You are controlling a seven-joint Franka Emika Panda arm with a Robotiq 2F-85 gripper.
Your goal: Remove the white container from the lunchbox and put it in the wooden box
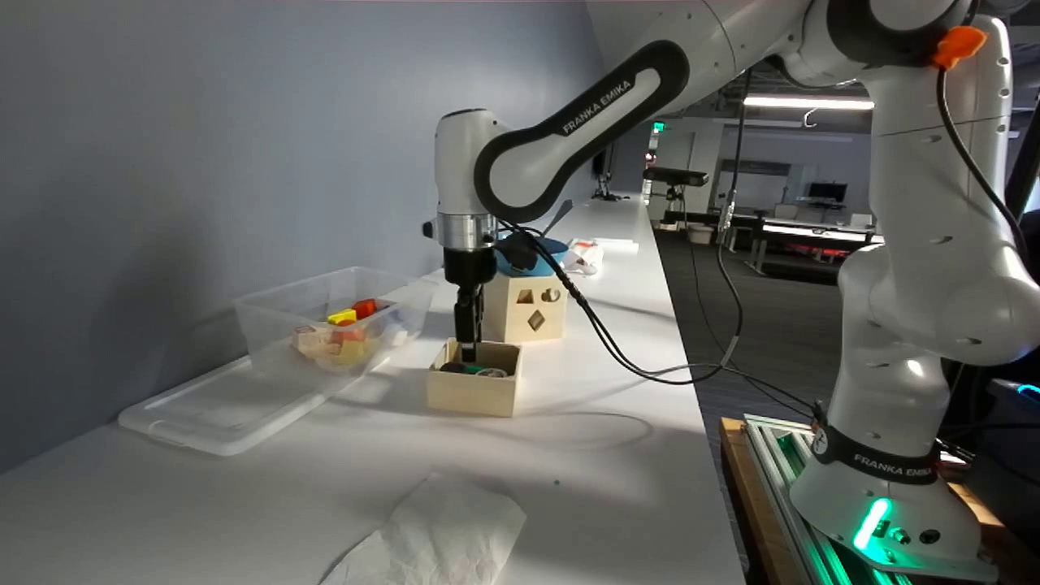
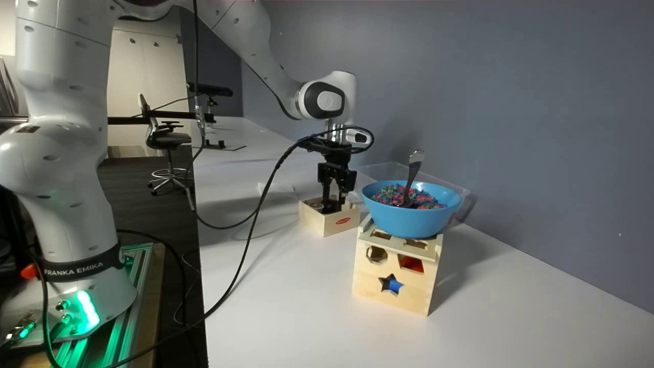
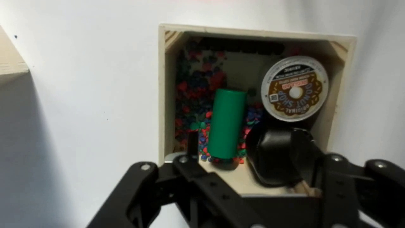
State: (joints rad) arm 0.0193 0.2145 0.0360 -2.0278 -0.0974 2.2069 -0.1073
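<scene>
The wooden box (image 1: 471, 396) stands on the table, and also shows in the other views (image 2: 332, 223) (image 3: 162, 95). My gripper (image 1: 469, 351) points down with its fingertips (image 2: 333, 204) inside it. In the wrist view the fingers (image 3: 254, 152) are spread. A glossy black object (image 3: 275, 155) lies between them, close to the right finger; a gap separates it from the left finger. A round coffee pod (image 3: 294, 88) with a printed lid and pale rim sits in the box, beside a green cylinder (image 3: 227, 123). No plainly white container shows. The clear lunchbox (image 1: 280, 325) holds coloured blocks (image 1: 349, 318).
A flat clear lid (image 1: 227, 406) lies by the wall. A taller wooden cube (image 2: 393, 276) carries a blue bowl (image 2: 414, 217) with a spoon. White paper (image 1: 443, 528) lies at the front. A black cable (image 1: 601, 333) hangs from the wrist.
</scene>
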